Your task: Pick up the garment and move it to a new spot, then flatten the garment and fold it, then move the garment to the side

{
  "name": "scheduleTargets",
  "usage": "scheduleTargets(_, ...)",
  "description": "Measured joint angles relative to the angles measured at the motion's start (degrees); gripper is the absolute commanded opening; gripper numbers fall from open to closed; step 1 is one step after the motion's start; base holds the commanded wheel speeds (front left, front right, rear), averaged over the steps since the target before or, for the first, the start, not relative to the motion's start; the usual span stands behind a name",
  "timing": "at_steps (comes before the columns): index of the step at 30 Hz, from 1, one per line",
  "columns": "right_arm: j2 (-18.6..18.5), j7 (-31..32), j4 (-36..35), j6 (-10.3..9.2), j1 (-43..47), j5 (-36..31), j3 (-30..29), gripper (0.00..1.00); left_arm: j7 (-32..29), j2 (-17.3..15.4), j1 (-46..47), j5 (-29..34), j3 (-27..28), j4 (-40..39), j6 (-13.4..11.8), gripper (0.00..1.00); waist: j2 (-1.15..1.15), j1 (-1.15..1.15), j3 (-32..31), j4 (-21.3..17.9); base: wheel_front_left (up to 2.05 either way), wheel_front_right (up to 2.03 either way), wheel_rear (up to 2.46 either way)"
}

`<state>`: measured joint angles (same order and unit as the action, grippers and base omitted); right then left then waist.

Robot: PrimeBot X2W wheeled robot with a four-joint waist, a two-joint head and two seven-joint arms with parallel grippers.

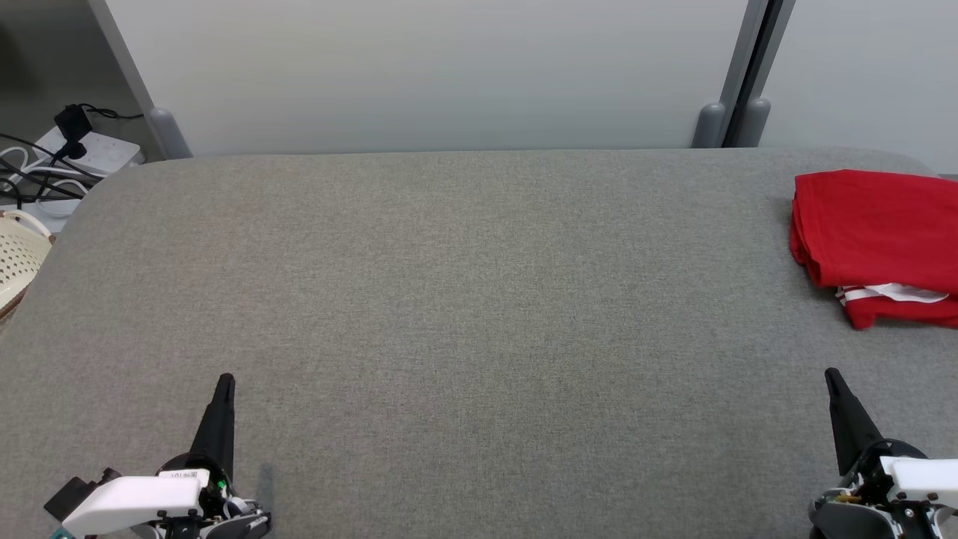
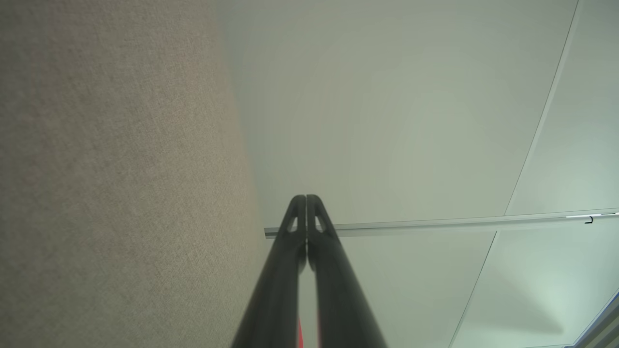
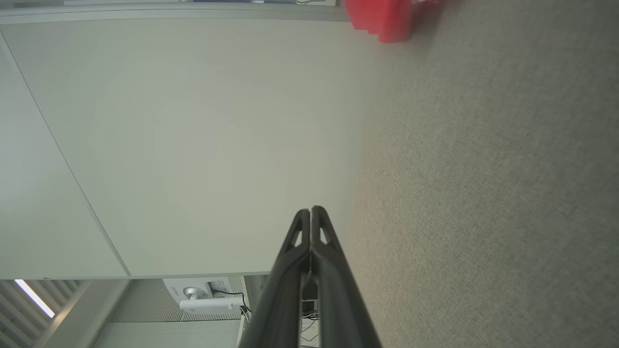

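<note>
Both tools sit pulled back at the near edge of the table (image 1: 449, 284), and the layout reads as a parked pose rather than a working one. The left gripper (image 1: 224, 380) has its two dark fingers pressed together with nothing between them, pointing forward over bare grey cloth. The right gripper (image 1: 831, 373) is the same, tips touching and empty; each wrist view shows its own pair of fingers meeting at the tip. The garment (image 1: 876, 224) lies ahead of the right gripper and out to its outer side, well apart from it. It is far across the table from the left gripper. It is a compact red stack with a strip of white trim showing at its nearer edge, resting flat on the table close to the side edge. That tidy, layered shape, set away from the middle, suggests the folding is done and the garment has been put aside, which would explain why neither tool is reaching for it. The wide stretch of table ahead of both tools looks like the working area. Off the left gripper's outer side, beyond the table's edge, stands a pale basket (image 1: 19, 254), with a power strip (image 1: 90, 150) and cables farther ahead, both out of the way.
</note>
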<state>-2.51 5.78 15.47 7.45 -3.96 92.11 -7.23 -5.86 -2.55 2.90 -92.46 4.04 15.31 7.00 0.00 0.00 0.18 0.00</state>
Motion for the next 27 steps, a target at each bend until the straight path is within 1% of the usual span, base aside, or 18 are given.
scheduleTargets(27,0.0,0.0,0.0,-0.05,-0.1,0.0,-0.1,0.0,0.0,0.0,0.0,0.0,0.3,0.0,0.0,0.0,0.0,0.0,0.0,0.0,0.0,0.0,0.0)
